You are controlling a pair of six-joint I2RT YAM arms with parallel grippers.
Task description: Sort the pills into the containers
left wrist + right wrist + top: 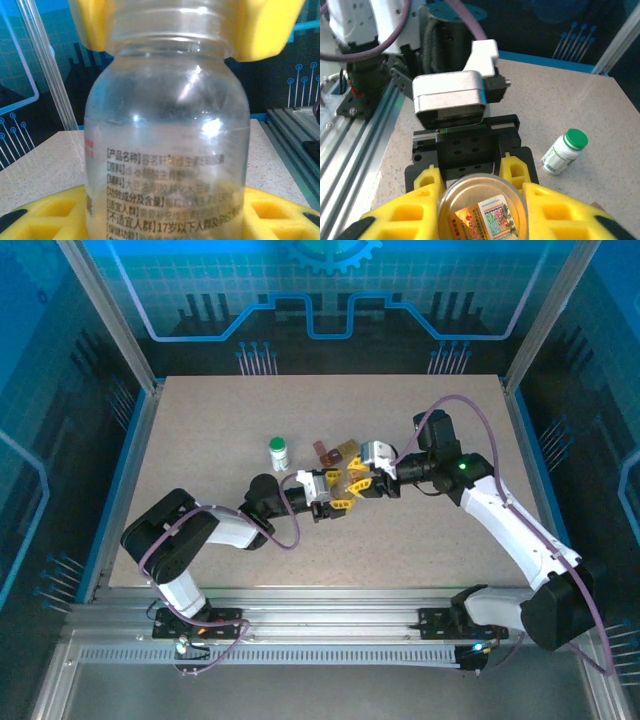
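Top external view: both arms meet around the middle of the table (pixel 200 420). The left gripper (pixel 335 492) and right gripper (pixel 358 480) are nose to nose, sharing one clear bottle (pixel 167 150).

On the left wrist cam, its own yellow fingers (pixel 45 210) sit at a narrow setting, clamped on either side of the bottle's body. The right arm's fingers (pixel 265 30) pinch the threaded neck up at 12 o'clock. From the right wrist cam I'm looking straight down the bottle's round end (pixel 482 210), with the right fingers (pixel 560 210) snug on both sides of it. So both grippers are closed on that bottle. Can't tell if there's a cap on it.

The two containers sit on the table just past the grippers at about 12 o'clock. The dark red box (pixel 325 452) has the yellow box (pixel 347 448) right beside it at 3 o'clock. No idea if they're touching. The white bottle with the green cap (pixel 279 452) stands upright at 9 o'clock from the red box, a little apart.
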